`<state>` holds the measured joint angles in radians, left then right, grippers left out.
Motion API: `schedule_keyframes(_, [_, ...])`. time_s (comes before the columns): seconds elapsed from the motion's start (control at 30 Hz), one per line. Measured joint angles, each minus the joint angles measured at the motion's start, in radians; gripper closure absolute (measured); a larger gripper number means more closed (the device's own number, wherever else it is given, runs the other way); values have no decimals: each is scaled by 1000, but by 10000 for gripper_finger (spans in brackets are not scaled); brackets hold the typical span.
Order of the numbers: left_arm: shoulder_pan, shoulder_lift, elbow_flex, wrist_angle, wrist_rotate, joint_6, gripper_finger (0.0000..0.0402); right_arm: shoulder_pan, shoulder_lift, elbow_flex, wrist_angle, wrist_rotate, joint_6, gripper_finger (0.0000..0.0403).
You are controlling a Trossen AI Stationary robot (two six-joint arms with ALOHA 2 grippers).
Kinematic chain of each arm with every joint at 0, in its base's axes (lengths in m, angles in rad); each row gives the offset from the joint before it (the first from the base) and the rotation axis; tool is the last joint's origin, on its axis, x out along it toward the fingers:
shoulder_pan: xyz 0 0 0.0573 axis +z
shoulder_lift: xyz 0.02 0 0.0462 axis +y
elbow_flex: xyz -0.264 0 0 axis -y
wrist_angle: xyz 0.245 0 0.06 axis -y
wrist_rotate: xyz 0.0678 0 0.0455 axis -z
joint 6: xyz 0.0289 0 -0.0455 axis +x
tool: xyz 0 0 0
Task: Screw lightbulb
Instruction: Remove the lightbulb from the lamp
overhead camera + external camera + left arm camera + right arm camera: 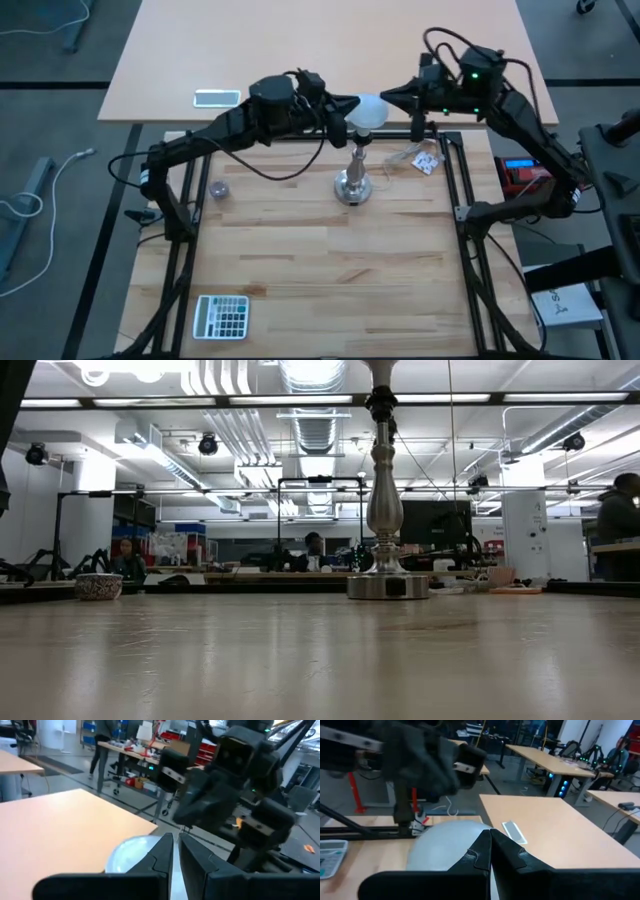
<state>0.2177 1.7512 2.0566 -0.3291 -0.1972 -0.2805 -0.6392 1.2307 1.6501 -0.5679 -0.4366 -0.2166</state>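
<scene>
The white frosted lightbulb (368, 110) sits on top of the silver stand (353, 185), which stands on its round base mid-table. In the low view only the stand (385, 500) shows; the bulb is above the picture. My left gripper (346, 107) is shut at the bulb's left side. My right gripper (392, 99) is shut at its right side. The globe shows beside the shut fingers in the left wrist view (131, 855) and in the right wrist view (440, 851). My left gripper lies with its shut fingers (161, 854) level against the globe's left side (137, 851), coming from the table's left. I cannot tell whether it touches. My right gripper lies with its shut fingers (479, 851) level against the globe's right side (451, 845), coming from the right. Touch cannot be told.
A small patterned bowl (219, 188) sits left of the stand and a calculator (221, 316) at the near left. A small packet (425, 160) lies right of the stand. A phone (217, 97) lies on the far table. Black frame rails run along both sides.
</scene>
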Motion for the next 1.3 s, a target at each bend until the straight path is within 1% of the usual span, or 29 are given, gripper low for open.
schedule_keyframes(0.1, [12, 9, 1, -1, -24, 10, 381, 2, -18, 1, -37, -28, 16, 403])
schedule_keyframes(0.23, [33, 28, -6, -4, -28, 10, 381, 5, -29, 0, -55, -71, 68, 403])
schedule_keyframes(0.4, [35, 47, -6, -3, -29, 8, 381, 5, -24, -17, -128, -72, 44, 403])
schedule_keyframes(0.6, [35, 57, -6, 0, -29, -8, 381, 6, -22, -55, -119, -76, 28, 403])
schedule_keyframes(0.73, [31, 59, -5, -3, -31, -40, 381, 6, -22, -60, -119, -61, -11, 403])
schedule_keyframes(0.87, [23, 60, -5, -6, -41, -96, 381, 7, -22, -60, -118, -5, -56, 403])
schedule_keyframes(1.17, [-15, 59, -4, -13, -46, -172, 381, 5, -17, -62, -88, 27, -84, 403])
schedule_keyframes(1.3, [-38, 59, -4, -11, -21, -197, 381, 4, 5, -62, -62, 42, -89, 403])
